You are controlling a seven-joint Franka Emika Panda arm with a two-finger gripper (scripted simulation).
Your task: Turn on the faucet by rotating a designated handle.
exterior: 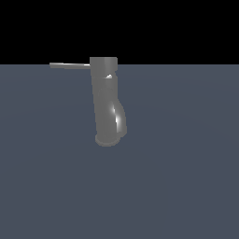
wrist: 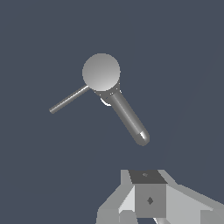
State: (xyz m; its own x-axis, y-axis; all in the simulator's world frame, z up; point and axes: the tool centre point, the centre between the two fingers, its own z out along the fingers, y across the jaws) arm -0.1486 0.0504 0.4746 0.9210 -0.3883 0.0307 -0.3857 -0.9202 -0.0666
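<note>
Faucet (exterior: 106,102): I see it upright on the floor (exterior: 186,186).
Handle (exterior: 70,65): juts toward the exterior view's left, untouched.
Tool (wrist: 151,199): well apart; I cannot tell its jaw state.
Progress: rotation not yet begun, I judge.

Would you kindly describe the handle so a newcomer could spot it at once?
Find the faucet, a tall grey cylinder on the dark floor. From its flat top, the handle juts sideways toward the exterior view's left. It is a thin straight rod, far slimmer than the body.
</note>
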